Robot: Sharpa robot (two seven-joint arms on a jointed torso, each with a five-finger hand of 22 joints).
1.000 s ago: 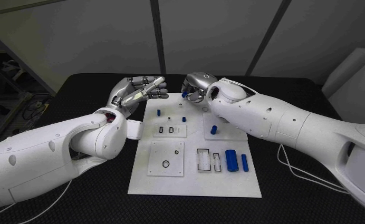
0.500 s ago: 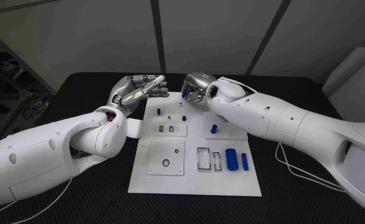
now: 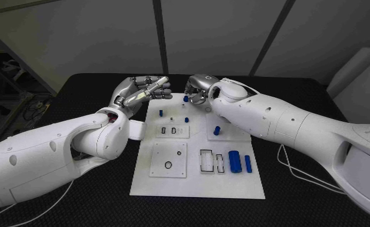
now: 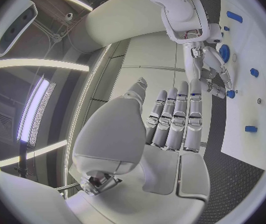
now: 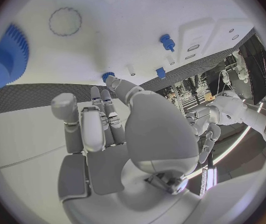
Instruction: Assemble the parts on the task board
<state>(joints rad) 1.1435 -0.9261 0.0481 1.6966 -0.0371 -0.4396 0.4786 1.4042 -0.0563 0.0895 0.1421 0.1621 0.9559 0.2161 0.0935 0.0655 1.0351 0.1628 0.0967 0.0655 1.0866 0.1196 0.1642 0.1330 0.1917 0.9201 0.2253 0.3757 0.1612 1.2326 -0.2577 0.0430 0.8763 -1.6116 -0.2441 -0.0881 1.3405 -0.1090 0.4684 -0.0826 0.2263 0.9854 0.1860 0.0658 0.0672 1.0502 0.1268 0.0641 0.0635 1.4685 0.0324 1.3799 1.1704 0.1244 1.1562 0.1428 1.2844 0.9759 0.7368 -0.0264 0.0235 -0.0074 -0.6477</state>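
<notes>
Blue part (image 3: pixel 186 98) stands on the board at your right hand (image 3: pixel 199 90) fingertips, whether pinched by them cannot be told; left hand (image 3: pixel 143 92) hovers beside, empty, fingers together. Moving your right hand away appears next.

Left arm: white, jointed, entering from the near left and reaching forward over the table.
Left hand (image 3: pixel 141 92): silver, many-fingered, raised with the palm turned up and back toward the robot; fingers extended side by side, thumb beside them, nothing in it (image 4: pixel 170 129).
Right arm: white, entering from the right and crossing toward the middle.
Right hand (image 3: pixel 198 89): silver, many-fingered, turned downward with fingers curled (image 5: pixel 108 129); whether its fingertips pinch anything cannot be told.
Hands: near each other, apart.
</notes>
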